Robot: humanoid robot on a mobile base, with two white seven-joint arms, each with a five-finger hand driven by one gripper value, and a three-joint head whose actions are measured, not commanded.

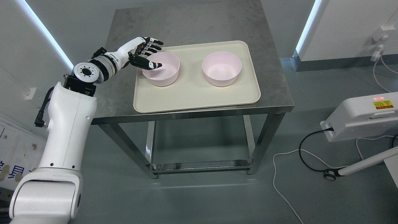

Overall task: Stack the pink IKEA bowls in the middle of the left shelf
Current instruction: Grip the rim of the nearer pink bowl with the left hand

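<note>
- Left arm [67, 124]: white; enters from the lower left corner of the picture and reaches up over the left edge of the metal table [192, 25].
- Left hand [141, 53]: sits at the left rim of the left pink bowl [161, 68]; fingers spread and extended above the far left part of the rim; thumb [149, 64] pointing over the rim into the bowl; the hand is open and grips nothing; contact between thumb and rim cannot be determined.
- Left pink bowl: upright, empty; stands on the left half of the cream tray [192, 96], nearer the tray's far edge than its near edge.
- Right pink bowl [221, 68]: upright, empty; stands on the right half of the tray, level with the left bowl and well apart from it; not stacked.
- Tray: lies flat on the table top, towards the near edge; its right edge is near the right edge of the table.
- White device [360, 116]: on the floor to the right of the table; cables trail from it.
</note>
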